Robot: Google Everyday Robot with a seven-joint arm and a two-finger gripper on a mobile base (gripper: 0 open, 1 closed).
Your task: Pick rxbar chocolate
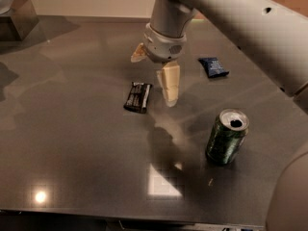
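The rxbar chocolate is a small flat black wrapper with white lettering, lying on the dark table near its middle. My gripper hangs over the table just right of the bar and slightly above it. Its cream fingers are spread apart and hold nothing. One finger points down right beside the bar's right edge; the other sits higher and behind, to the left. The bar is in full view and nothing touches it.
A dark blue wrapper lies to the back right. A green can with an open top stands upright at the front right. A dark box sits at the far left corner. My arm spans the upper right.
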